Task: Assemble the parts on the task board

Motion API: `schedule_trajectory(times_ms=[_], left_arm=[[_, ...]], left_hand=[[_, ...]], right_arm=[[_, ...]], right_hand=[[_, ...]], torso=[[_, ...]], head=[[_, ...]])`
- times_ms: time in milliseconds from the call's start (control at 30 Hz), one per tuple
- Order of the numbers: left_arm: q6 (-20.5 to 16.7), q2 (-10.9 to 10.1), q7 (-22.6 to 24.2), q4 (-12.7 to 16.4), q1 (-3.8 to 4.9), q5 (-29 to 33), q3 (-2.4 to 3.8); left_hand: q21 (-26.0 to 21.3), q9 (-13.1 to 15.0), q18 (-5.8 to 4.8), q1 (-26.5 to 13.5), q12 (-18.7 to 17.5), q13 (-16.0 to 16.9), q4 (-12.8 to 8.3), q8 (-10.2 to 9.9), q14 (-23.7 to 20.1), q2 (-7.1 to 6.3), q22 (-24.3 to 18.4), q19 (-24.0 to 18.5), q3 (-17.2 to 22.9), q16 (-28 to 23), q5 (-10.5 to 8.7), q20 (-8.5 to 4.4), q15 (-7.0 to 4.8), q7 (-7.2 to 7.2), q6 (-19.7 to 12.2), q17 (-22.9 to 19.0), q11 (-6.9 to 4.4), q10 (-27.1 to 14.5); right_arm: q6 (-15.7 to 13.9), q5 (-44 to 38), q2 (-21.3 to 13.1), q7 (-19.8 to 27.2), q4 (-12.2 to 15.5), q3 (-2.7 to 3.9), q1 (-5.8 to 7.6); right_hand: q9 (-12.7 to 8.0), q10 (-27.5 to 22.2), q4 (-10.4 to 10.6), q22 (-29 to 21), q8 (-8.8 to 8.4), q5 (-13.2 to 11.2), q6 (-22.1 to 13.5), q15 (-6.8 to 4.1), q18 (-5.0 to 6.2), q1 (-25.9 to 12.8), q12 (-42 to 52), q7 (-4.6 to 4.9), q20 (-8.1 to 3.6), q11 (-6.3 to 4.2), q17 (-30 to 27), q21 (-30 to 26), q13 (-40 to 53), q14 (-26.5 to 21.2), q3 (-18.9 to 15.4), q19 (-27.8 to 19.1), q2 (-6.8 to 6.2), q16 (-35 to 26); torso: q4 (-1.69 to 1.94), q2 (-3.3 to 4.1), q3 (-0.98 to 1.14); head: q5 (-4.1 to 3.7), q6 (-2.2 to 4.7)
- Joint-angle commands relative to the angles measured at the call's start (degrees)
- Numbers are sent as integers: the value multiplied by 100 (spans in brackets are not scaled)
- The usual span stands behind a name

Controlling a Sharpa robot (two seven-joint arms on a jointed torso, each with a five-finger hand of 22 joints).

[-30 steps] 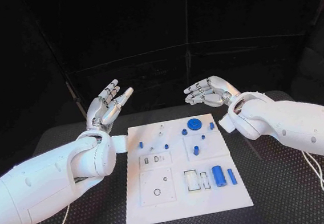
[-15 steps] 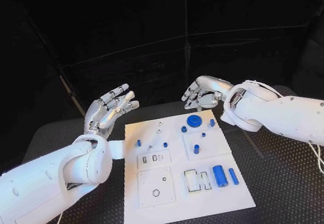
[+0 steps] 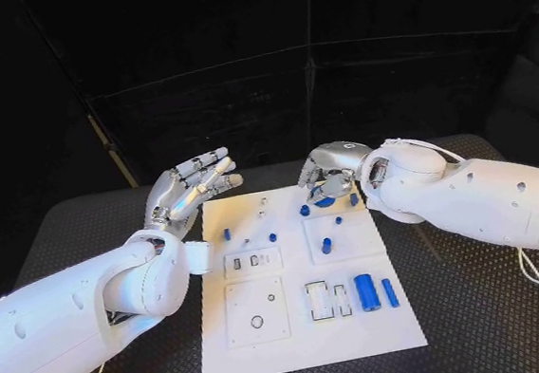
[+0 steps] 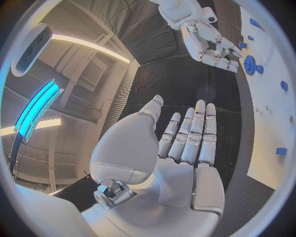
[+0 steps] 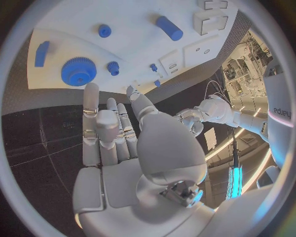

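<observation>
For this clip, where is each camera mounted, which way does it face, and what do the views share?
Head view: on the robot's head, looking down at the task board; both arms, left hand and right hand show.
Left wrist view: behind the left hand, facing past its open palm toward the board's edge.
Right wrist view: behind the right hand, facing the board.
Shared: both wrist views show the blue gear.

The one legible marking is grey lettering reading "sharpa", running across the robot's white body [image 5: 278, 114] seen in the right wrist view, well beyond the fingers [image 5: 108, 129].
</observation>
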Motion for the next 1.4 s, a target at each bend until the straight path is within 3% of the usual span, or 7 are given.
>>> schedule_trajectory(times_ms=[33, 300, 600, 767, 1400], left_arm=[[184, -2, -4, 26, 11, -56, 6], [192, -6, -24, 29, 10, -56, 6], [187, 3, -32, 6, 10, -56, 6], [195, 6, -34, 4, 10, -56, 6], [218, 12, -53, -4, 10, -56, 6]], left_hand=[[22, 7, 89, 39, 31, -2, -21, 21, 53, 7, -5, 43, 2, -23, 6, 12, -3, 533, 31, -4, -11, 46], [25, 11, 93, 41, 29, -2, -33, 29, 80, 25, -12, 61, 11, -40, 6, 11, -9, 528, 100, -13, -17, 74], [26, 12, 94, 42, 28, -3, -36, 32, 90, 32, -14, 67, 15, -45, 6, 10, -11, 528, 124, -16, -18, 82], [26, 12, 95, 42, 27, -3, -40, 34, 98, 37, -16, 71, 18, -49, 6, 10, -12, 527, 137, -18, -19, 90], [27, 12, 96, 44, 25, -3, -46, 34, 109, 40, -18, 78, 21, -55, 7, 9, -14, 527, 152, -21, -20, 99]], right_arm=[[367, -437, 42, -233, 5, 4, 18], [428, -496, 164, -215, -130, 3, 18], [503, -504, 282, -122, -272, 1, 17], [540, -505, 329, -91, -340, 0, 17], [657, -505, 506, -44, -580, -2, 16]], right_hand=[[-1, -78, 68, 40, -24, -30, -54, 54, 67, -36, -2, 9, 14, 15, 215, 69, 8, 198, 1, -38, -28, 199], [1, -135, 147, 126, -19, -12, -63, 75, 71, -20, 39, 12, 31, 25, 668, 220, 22, 207, 39, -69, -33, 612], [2, 33, 200, 223, -14, 39, -52, 55, 75, 24, 133, -9, 19, -10, 1028, 389, 34, 220, 181, -101, 11, 941], [4, 97, 208, 259, -6, 40, -20, 50, 75, 45, 149, -12, 12, -16, 1104, 449, 27, 218, 268, -119, 31, 1020], [9, 263, 244, 363, 15, 27, 124, 42, 76, 72, 157, -4, 7, -31, 1242, 628, 14, 196, 655, -198, 61, 1186]], torso=[[-4, 88, -11], [-2, 160, -23], [19, 217, -26], [28, 230, -37], [25, 266, -31]], head=[[-2, 5], [-22, 30], [54, 8], [54, -8], [50, -70]])
